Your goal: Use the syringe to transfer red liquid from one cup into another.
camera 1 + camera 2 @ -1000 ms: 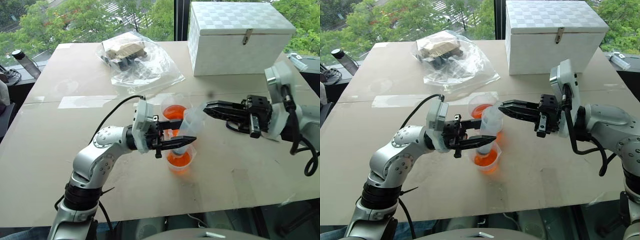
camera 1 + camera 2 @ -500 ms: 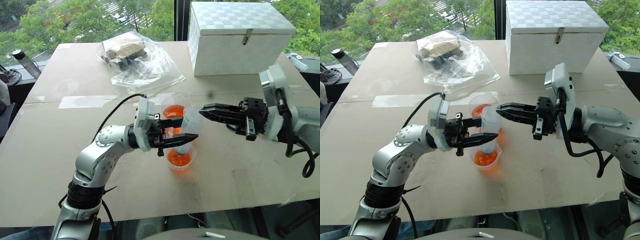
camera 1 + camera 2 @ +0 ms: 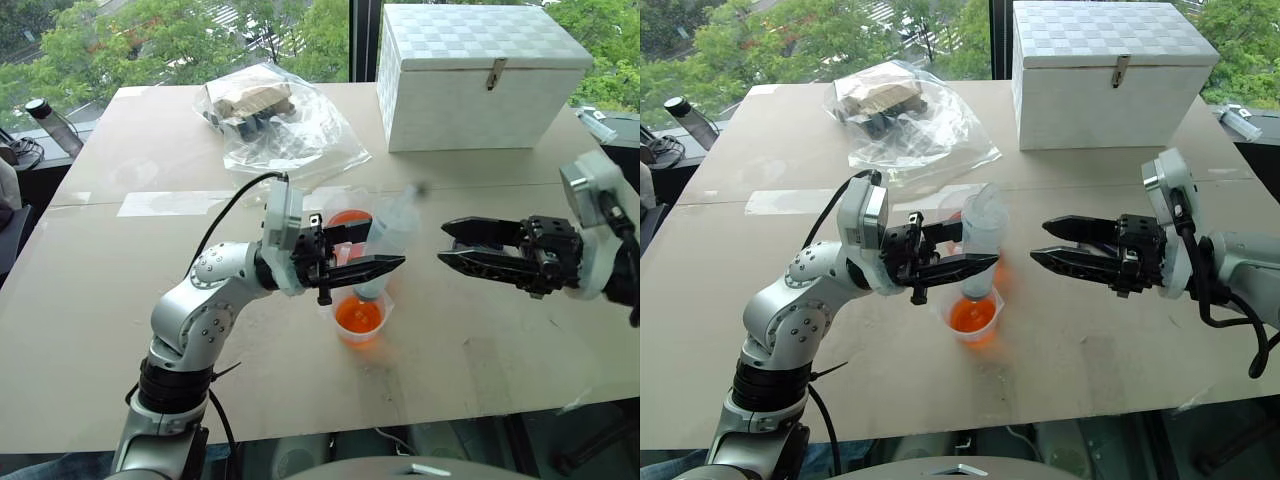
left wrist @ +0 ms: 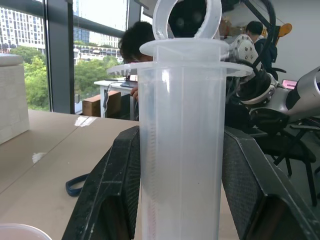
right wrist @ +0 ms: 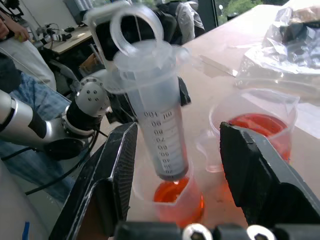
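Mid-transfer on the table: syringe upright and pinched at the barrel by the left gripper, plunger pushed fully in, tip just above the shorter cup, which already holds red liquid. Right gripper well apart on the syringe's right, jaws spread and empty. Next, probably: carry the syringe off to the left, away from both cups, and lower it toward the table.
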You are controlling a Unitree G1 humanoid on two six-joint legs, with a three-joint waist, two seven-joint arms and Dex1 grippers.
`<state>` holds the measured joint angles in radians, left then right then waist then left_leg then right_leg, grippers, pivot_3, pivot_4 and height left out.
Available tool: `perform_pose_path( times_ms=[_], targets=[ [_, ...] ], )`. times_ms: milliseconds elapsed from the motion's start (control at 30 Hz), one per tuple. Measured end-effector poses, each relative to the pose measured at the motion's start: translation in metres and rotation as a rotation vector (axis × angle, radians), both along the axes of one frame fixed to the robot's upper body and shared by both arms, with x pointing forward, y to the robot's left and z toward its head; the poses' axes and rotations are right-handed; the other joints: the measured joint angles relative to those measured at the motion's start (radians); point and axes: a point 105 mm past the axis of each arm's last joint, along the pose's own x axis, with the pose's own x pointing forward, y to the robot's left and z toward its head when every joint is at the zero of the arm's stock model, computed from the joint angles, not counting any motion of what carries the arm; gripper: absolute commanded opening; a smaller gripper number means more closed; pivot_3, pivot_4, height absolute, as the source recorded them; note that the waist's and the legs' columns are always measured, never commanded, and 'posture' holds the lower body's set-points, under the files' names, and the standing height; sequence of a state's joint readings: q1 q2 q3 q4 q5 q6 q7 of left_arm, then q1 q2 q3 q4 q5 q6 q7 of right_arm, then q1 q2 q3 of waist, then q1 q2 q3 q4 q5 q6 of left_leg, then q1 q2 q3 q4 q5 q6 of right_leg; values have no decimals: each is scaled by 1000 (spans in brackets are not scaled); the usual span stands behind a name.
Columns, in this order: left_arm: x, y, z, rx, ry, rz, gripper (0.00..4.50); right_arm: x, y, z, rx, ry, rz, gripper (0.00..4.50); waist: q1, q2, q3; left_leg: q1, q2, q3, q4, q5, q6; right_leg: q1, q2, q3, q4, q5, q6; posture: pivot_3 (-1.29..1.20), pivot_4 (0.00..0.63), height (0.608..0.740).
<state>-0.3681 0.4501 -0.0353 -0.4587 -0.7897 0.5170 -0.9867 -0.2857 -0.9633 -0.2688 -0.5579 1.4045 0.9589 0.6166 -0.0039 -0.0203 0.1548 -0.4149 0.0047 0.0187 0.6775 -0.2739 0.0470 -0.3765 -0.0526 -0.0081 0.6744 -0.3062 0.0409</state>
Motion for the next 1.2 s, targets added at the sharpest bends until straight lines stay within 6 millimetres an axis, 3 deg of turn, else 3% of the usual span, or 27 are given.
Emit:
perform_pose_path(
  times_ms=[133,333,433,567,633,767,867,933,1067,1200],
  targets=[
    [2,1,4,-16,27,7,2150,-1,-1,-9,-24,8,-4,2746,-1,0,0,0,0,-1,0,1,-2,0,0,0,0,0,0,0,150,740],
    [10,19,40,-33,36,99,2150,-2,-3,-9,-7,12,-9,2746,0,0,0,0,0,-1,1,1,-2,0,0,0,0,0,0,0,150,740],
    [22,39,52,11,63,236,2150,-2,-8,-11,-1,23,-32,2746,0,0,0,0,0,-1,1,1,-2,0,0,-1,1,0,0,0,150,740],
    [51,91,47,294,104,580,2150,2,-22,-16,3,52,-91,2746,-7,-1,1,1,0,0,1,1,-2,0,1,0,1,0,0,0,150,740],
    [61,113,44,339,153,687,2150,3,-25,-18,6,60,-103,2746,-6,-1,1,1,0,0,1,1,-2,0,1,0,1,0,0,0,150,740],
    [68,150,14,462,305,831,2150,3,-27,-18,6,62,-102,2746,-5,-1,1,1,0,0,1,2,-3,0,1,0,1,0,0,0,150,740],
    [68,181,-33,563,540,966,2150,7,-30,-21,-4,65,-117,2746,-5,-1,1,1,0,0,1,2,-3,-1,0,0,1,0,0,0,150,740],
    [69,187,-54,588,627,1003,2150,9,-30,-24,-11,77,-121,2746,-2,-2,2,0,0,-1,1,2,-3,-1,0,0,1,0,0,0,150,740],
    [74,194,-68,597,673,1068,2150,11,-33,-33,-48,81,-144,2746,11,-3,2,0,0,0,1,2,-3,-1,0,0,1,0,0,0,150,740],
    [73,199,-76,630,697,1098,2150,17,-44,-60,-154,85,-224,2746,16,-3,2,0,0,0,1,2,-3,-2,0,1,2,0,0,0,150,740]
  ],
)
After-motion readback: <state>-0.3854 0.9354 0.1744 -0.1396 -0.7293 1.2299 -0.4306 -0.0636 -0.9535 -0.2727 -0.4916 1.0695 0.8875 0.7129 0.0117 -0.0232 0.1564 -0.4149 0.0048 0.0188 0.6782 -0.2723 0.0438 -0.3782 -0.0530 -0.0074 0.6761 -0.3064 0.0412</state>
